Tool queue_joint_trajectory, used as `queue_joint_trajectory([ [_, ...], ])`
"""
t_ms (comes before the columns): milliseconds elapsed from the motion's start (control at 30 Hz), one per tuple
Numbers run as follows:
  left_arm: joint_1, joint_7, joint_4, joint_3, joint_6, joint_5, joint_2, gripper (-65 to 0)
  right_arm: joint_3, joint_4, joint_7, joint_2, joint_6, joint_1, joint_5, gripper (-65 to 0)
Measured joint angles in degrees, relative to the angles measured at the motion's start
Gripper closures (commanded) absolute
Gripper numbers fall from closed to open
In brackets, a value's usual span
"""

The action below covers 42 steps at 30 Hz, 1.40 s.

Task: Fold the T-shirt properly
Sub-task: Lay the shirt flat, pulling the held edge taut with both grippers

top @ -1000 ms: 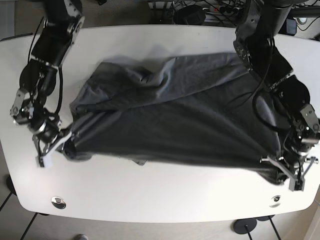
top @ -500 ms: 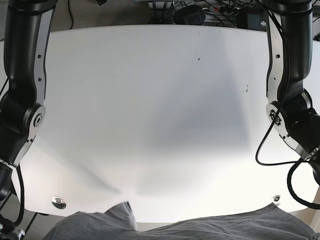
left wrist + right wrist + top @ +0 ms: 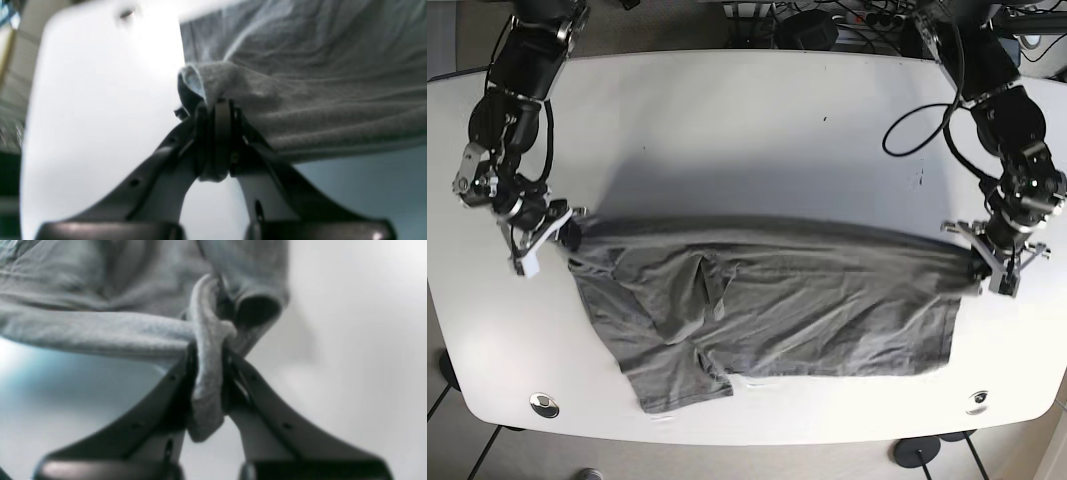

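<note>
Grey shirt (image 3: 767, 305) stretched across the table (image 3: 747, 110), upper edge pulled taut between both arms, lower part lying creased on the near half. Left gripper (image 3: 217, 110) clamped tight on a bunched corner of cloth; right gripper (image 3: 208, 356) likewise closed on a twisted wad by a sleeve opening. Probably light, soft and limp, prone to sagging and wrinkling, not fragile, likely to slip only if pinched thinly. Best held at corners or seams, as here. No brand, label or print legible anywhere.
</note>
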Motion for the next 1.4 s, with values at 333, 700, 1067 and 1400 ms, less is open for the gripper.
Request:
queue_joint_trajectory([
  [333,20.46,-0.94,5.09,-9.29,-0.24,-7.39,1.27,0.0,6.93,1.31,1.62,-1.73,6.58,-17.22,3.69,-2.1],
  [700,29.92,-0.74,9.27,-14.29,-0.22,-10.38,4.59,-5.8,7.19,6.75,1.68,-1.51,6.36,-25.22,9.49,-4.9],
  [1067,30.12,4.50,16.02,-13.20,0.13,-11.28,3.98,-33.1,11.91,22.21,0.68,-5.53,6.27,-27.56,8.66,-56.1],
  [1400,24.76,5.09,16.04,-12.94,0.13,-10.45,3.96,-33.1,11.93,23.89,0.81,-4.26,6.23,-22.64,10.82,-56.1],
])
